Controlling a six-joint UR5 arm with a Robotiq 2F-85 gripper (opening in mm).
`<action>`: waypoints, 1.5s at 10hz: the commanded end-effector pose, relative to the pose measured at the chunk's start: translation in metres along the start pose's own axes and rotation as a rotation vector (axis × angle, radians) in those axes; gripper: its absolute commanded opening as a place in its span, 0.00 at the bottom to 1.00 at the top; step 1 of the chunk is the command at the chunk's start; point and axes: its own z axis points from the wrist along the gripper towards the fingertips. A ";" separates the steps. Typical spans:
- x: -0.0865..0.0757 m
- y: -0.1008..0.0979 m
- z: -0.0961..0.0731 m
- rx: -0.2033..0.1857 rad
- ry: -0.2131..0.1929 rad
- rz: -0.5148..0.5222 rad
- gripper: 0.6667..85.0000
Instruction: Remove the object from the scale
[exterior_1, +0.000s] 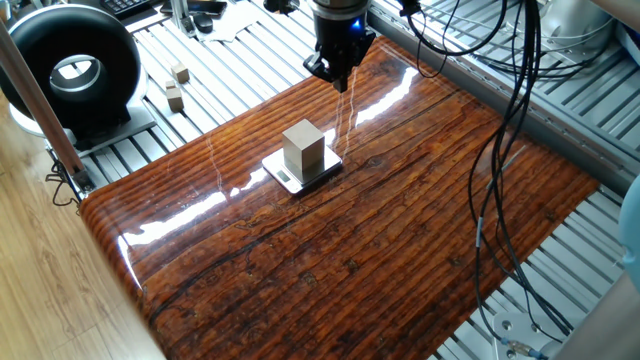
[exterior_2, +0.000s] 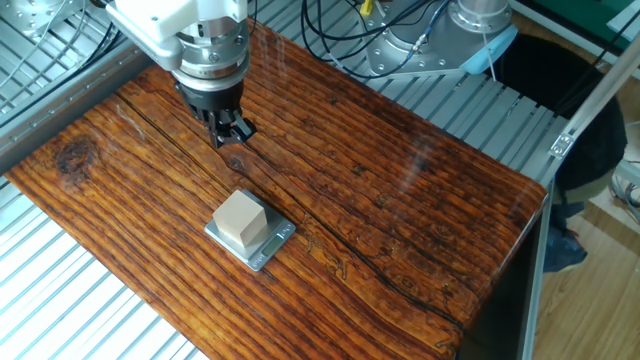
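Note:
The object, a light-tan wooden block (exterior_1: 303, 149), stands upright on the scale (exterior_1: 322, 171), a small flat silver plate near the middle of the wooden tabletop. Both also show in the other fixed view, the block (exterior_2: 241, 219) on the scale (exterior_2: 277, 241). My gripper (exterior_1: 338, 80) hangs above the far part of the table, well behind the block and apart from it. In the other fixed view the gripper (exterior_2: 232, 132) is up-left of the block. Its dark fingers taper together to a point and hold nothing.
Two small wooden cubes (exterior_1: 177, 85) lie on the metal slats at the far left, by a black ring-shaped device (exterior_1: 72, 70). Black cables (exterior_1: 510, 120) hang over the right side of the table. The glossy wooden tabletop (exterior_1: 380, 240) has edges on all sides.

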 end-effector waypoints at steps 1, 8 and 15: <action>-0.001 0.004 0.001 -0.016 -0.003 0.005 0.00; 0.003 0.004 -0.003 -0.020 0.010 0.019 0.00; 0.005 0.003 -0.008 -0.017 0.014 0.028 0.00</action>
